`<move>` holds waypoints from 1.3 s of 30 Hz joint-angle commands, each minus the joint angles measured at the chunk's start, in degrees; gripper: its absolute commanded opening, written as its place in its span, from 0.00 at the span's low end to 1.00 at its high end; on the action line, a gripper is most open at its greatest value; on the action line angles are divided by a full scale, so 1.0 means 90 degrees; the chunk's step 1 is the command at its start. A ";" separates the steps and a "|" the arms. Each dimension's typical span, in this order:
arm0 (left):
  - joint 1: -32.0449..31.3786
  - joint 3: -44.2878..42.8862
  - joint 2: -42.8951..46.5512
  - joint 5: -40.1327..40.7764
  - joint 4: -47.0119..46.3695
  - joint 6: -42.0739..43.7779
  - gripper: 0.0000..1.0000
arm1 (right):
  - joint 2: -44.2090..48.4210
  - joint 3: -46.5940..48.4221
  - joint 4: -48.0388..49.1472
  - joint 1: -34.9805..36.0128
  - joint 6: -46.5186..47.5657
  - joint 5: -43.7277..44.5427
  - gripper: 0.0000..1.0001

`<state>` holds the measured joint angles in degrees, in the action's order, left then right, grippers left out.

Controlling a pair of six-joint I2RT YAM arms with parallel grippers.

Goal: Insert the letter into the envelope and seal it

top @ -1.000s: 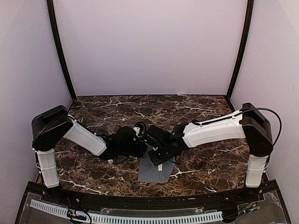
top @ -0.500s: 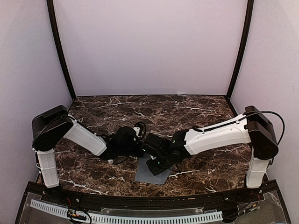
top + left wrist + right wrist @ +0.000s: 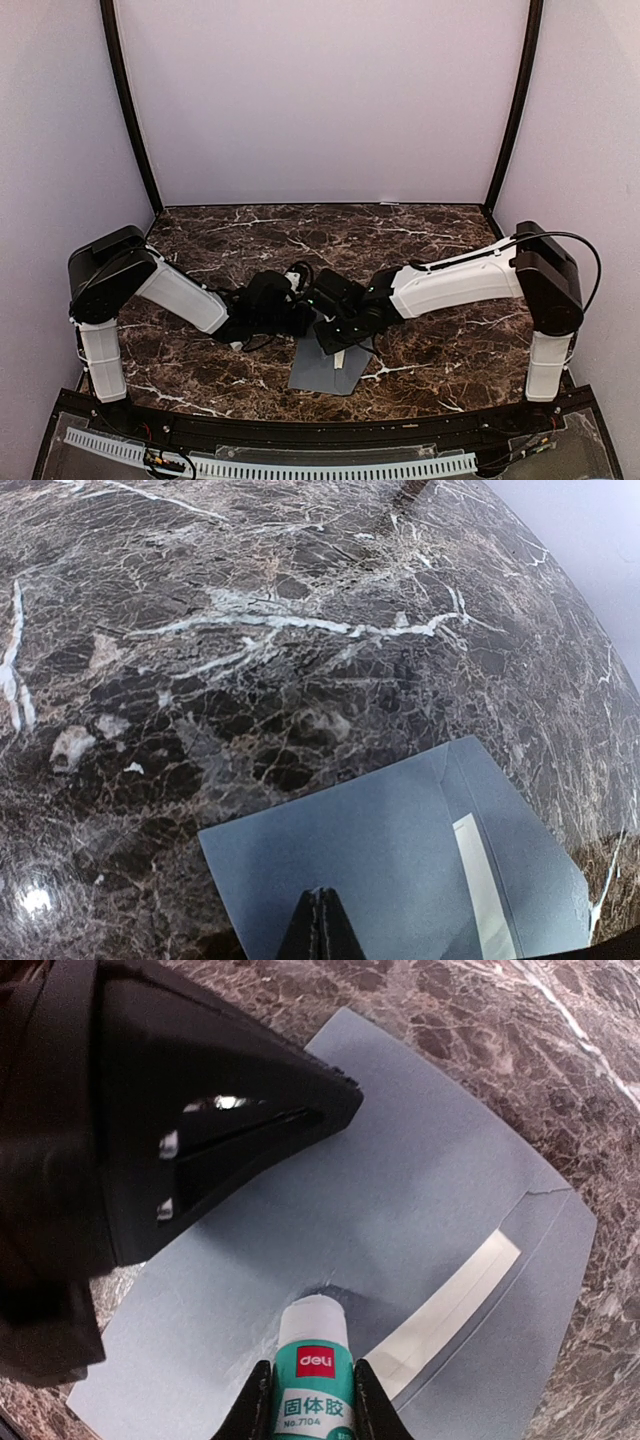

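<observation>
Here the envelope [image 3: 325, 372] lies flat on the dark marble desk [image 3: 430, 240], near its front edge between the two arms, with its flap open. Only a narrow cream strip of the letter [image 3: 455, 1310] shows along the fold; the rest is hidden. The left tool [image 3: 320, 925] has its fingers together, tips resting on the envelope's body. The right tool [image 3: 305, 1410] is clamped on a white-and-green glue stick [image 3: 312, 1355], whose white end touches the envelope near that strip.

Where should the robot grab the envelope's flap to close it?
I'd pinch the flap at its free outer edge, coming from the side away from the left gripper. It lies open and flat there, while that gripper seems to pin the envelope.
</observation>
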<state>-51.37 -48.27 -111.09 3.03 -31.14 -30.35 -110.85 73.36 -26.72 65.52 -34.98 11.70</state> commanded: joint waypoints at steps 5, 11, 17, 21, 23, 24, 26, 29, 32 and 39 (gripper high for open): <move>0.0025 0.0173 -0.0188 0.0026 0.0848 0.0060 0.03 | -0.0324 -0.0241 -0.0531 -0.0053 0.0033 0.0007 0.00; 0.0025 0.0178 -0.0189 0.0090 0.0843 -0.0023 0.02 | 0.0050 -0.0374 -0.0600 0.0368 -0.0013 -0.0491 0.00; 0.0025 0.0178 -0.0213 0.0121 0.0844 -0.0064 0.02 | 0.0179 -0.0554 -0.0560 0.0648 -0.0176 -0.0691 0.00; 0.0030 0.0173 -0.0230 0.0123 0.0828 -0.0065 0.02 | 0.0261 -0.0680 -0.0462 0.0666 -0.0239 -0.0693 0.00; 0.0025 0.0164 -0.0243 0.0130 0.0823 -0.0061 0.02 | 0.0253 -0.0695 -0.0461 0.0660 -0.0262 -0.0581 0.00; 0.0025 0.0160 -0.0249 0.0131 0.0828 -0.0058 0.02 | 0.0221 -0.0670 -0.0495 0.0639 -0.0284 -0.0448 0.00; 0.0025 0.0154 -0.0261 0.0129 0.0818 -0.0046 0.02 | 0.0125 -0.0608 -0.0615 0.0538 -0.0336 -0.0143 0.00; 0.0025 0.0144 -0.0278 0.0105 0.0808 -0.0021 0.02 | 0.0048 -0.0601 -0.0600 0.0317 -0.0365 0.0162 0.00; 0.0025 0.0134 -0.0310 0.0073 0.0782 0.0024 0.02 | 0.0006 -0.0619 -0.0440 0.0082 -0.0272 0.0197 0.00; 0.0030 0.0096 -0.0370 0.0063 0.0765 0.0054 0.02 | -0.0219 -0.0425 -0.0302 -0.0214 -0.0082 0.0370 0.00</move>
<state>-51.37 -48.56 -111.63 3.42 -31.81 -30.63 -108.60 70.08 -25.61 65.19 -36.73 12.34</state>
